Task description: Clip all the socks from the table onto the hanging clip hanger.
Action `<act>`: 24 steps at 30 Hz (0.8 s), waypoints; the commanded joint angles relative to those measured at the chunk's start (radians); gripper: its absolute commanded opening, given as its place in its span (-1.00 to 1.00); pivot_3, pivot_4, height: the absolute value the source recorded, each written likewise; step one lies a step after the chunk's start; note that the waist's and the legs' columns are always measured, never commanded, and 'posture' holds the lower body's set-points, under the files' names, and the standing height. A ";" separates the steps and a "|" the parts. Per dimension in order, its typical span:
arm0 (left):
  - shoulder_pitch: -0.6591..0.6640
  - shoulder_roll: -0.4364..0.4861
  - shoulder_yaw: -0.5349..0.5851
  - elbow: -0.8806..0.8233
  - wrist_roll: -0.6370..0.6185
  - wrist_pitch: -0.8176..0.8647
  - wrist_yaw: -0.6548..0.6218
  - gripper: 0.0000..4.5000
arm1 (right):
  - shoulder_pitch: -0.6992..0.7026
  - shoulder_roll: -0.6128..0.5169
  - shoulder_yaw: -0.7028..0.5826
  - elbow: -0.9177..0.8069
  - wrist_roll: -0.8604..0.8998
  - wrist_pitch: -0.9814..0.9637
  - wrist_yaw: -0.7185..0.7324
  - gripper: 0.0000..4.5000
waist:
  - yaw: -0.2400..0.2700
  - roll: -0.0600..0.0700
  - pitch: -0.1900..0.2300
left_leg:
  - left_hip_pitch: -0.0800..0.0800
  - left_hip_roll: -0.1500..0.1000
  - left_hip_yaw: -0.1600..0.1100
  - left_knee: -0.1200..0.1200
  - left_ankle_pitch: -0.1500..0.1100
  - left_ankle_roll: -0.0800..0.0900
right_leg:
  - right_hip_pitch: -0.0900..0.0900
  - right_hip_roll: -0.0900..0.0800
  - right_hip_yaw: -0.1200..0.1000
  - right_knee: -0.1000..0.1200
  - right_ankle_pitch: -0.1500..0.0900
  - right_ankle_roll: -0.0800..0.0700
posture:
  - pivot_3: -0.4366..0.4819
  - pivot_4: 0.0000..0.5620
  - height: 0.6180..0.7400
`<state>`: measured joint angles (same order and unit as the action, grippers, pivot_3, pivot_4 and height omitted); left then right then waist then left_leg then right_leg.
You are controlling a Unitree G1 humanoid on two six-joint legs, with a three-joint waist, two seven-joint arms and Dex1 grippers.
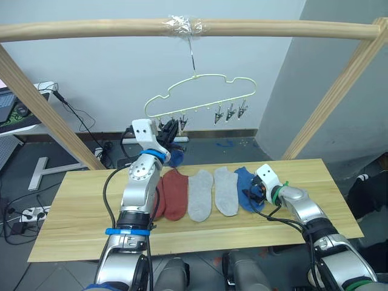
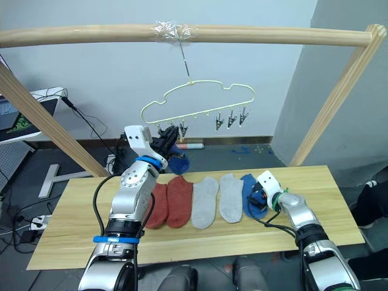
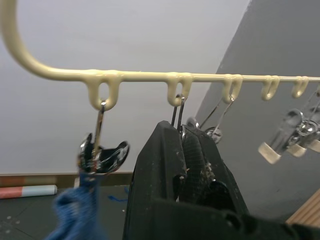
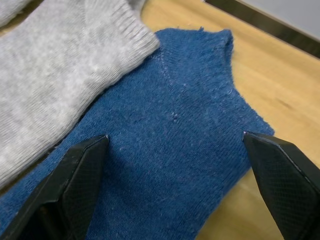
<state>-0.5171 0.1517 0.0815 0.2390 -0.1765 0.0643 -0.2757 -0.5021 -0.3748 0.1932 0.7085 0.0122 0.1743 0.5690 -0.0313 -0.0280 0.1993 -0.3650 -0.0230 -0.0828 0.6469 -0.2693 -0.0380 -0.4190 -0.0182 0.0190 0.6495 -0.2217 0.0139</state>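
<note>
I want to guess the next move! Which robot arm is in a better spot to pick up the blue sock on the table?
Probably the right. The right gripper hovers open just over the blue sock on the table, a finger on each side. The left gripper is up at the clip hanger.

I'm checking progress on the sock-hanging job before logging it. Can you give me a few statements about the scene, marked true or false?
1. A blue sock already hangs from a clip on the clip hanger. True.
2. The right gripper is shut on a grey sock. False: it is open over the blue sock on the table.
3. Two rust-red socks lie on the table. True.
4. The left gripper rests on the table. False: it is raised at the hanger's clips.
</note>
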 commanded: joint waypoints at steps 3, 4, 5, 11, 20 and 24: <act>0.003 -0.003 -0.006 -0.054 -0.004 0.004 -0.002 -1.00 | -0.016 0.024 -0.003 0.085 -0.032 -0.067 0.005 1.00 | 0.001 0.000 0.000 | 0.000 0.000 -0.001 0.000 0.000 0.000 | 0.000 0.000 -0.001 0.000 0.000 0.000 | -0.03 -0.36 1.00; 0.002 -0.004 -0.007 -0.055 -0.004 0.006 -0.002 -1.00 | -0.013 0.026 0.003 0.103 -0.041 -0.071 0.014 1.00 | 0.001 0.000 0.000 | 0.000 0.000 -0.001 0.000 0.000 0.000 | 0.000 0.000 -0.001 0.000 0.000 0.000 | -0.03 -0.36 1.00; 0.001 -0.005 -0.007 -0.056 -0.004 0.007 -0.002 -1.00 | -0.012 0.026 0.007 0.116 -0.047 -0.075 0.021 1.00 | 0.001 0.000 0.000 | 0.000 0.000 0.000 0.000 0.000 0.000 | 0.000 0.000 -0.001 0.000 0.000 0.000 | -0.03 -0.36 1.00; -0.005 0.001 0.001 -0.050 -0.009 0.010 -0.002 -1.00 | -0.002 0.027 -0.025 0.137 -0.028 -0.035 0.051 0.43 | 0.002 0.000 0.000 | 0.004 0.000 -0.001 0.000 0.000 0.000 | 0.005 0.000 -0.001 0.000 0.000 0.000 | -0.03 -0.36 1.00; -0.003 -0.002 0.009 -0.051 -0.014 0.013 0.002 -1.00 | 0.058 0.000 -0.052 0.065 -0.019 0.030 0.128 -0.98 | 0.003 -0.001 -0.001 | 0.007 0.000 -0.003 0.000 0.000 0.000 | 0.010 0.000 -0.002 -0.002 -0.001 0.002 | -0.04 -0.36 1.00; 0.001 -0.005 0.017 -0.056 -0.030 0.025 -0.002 -1.00 | 0.121 -0.066 -0.064 -0.037 -0.028 0.010 0.152 -0.98 | 0.006 -0.001 -0.001 | 0.007 0.000 -0.004 0.000 0.000 0.000 | 0.010 0.000 -0.002 -0.002 -0.002 0.003 | -0.04 -0.36 1.00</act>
<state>-0.5127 0.1499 0.0872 0.2316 -0.1849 0.0873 -0.2741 -0.4263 -0.4022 0.1348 0.6871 -0.0064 0.1678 0.7051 -0.0249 -0.0287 0.1987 -0.3579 -0.0235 -0.0874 0.6471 -0.2694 -0.0379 -0.4088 -0.0180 0.0166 0.6472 -0.2236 0.0172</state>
